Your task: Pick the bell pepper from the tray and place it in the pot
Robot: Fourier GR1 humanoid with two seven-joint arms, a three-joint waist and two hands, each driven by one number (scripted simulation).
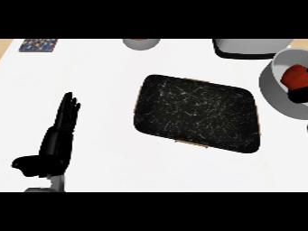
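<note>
A red bell pepper (300, 76) hangs inside the grey pot (271, 81) at the right edge of the view. My right hand (307, 94) is curled round the pepper, with black fingers showing above and below it. The black speckled tray (196, 113) lies bare in the middle of the white counter. My left hand (58, 140) rests at the lower left, fingers straight and pointing away, touching nothing.
A grey bowl (142, 43) stands at the counter's far edge. A dark-based white appliance (249, 47) sits at the far right, close behind the pot. A patterned coaster (38, 45) lies at the far left corner.
</note>
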